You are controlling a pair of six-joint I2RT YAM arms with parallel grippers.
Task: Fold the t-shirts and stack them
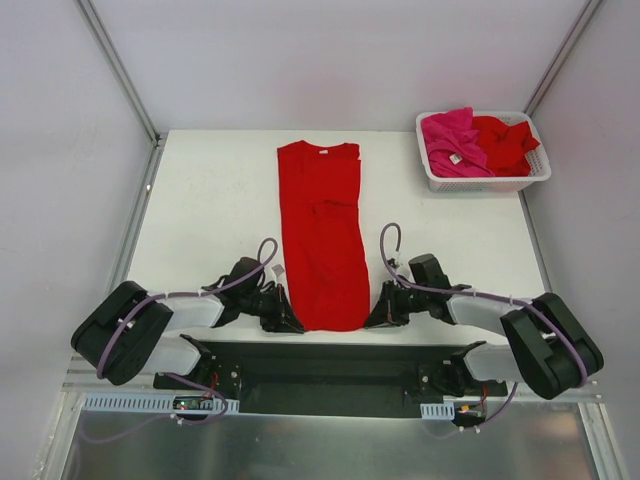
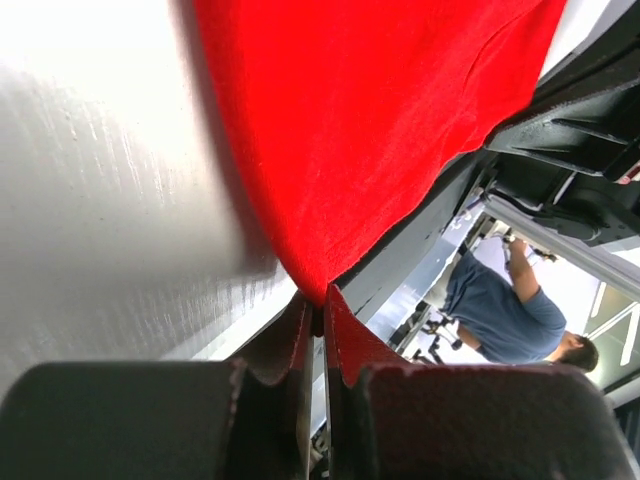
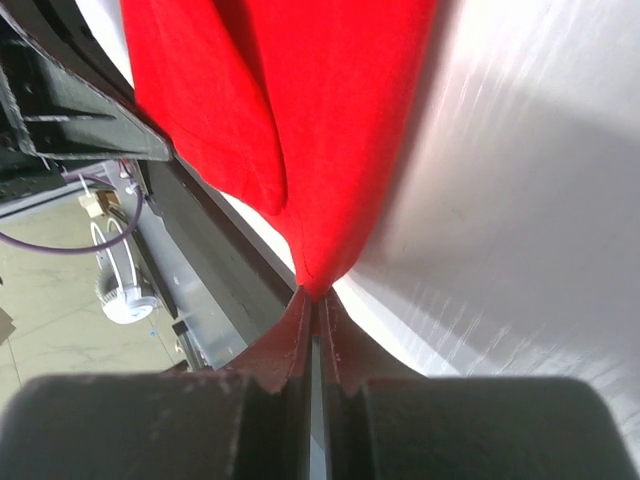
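Red shirt (image 1: 320, 235): flat at table (image 1: 210, 200) centre, sides folded in to narrow strip, collar far, hem near arms.
Left gripper (image 2: 318, 312): jaws pinched on near-left hem corner.
Right gripper (image 3: 313, 300): jaws pinched on near-right hem corner.
Purpose, judged: paired corner grip keeps hem level for carrying toward collar, halving length.
Other shirts (image 1: 470, 140): in basket (image 1: 480, 184), far right.

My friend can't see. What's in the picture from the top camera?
A long red t-shirt lies on a white table, and the left gripper and right gripper each pinch a near corner. A white basket at the far right holds a pink shirt and a red shirt.
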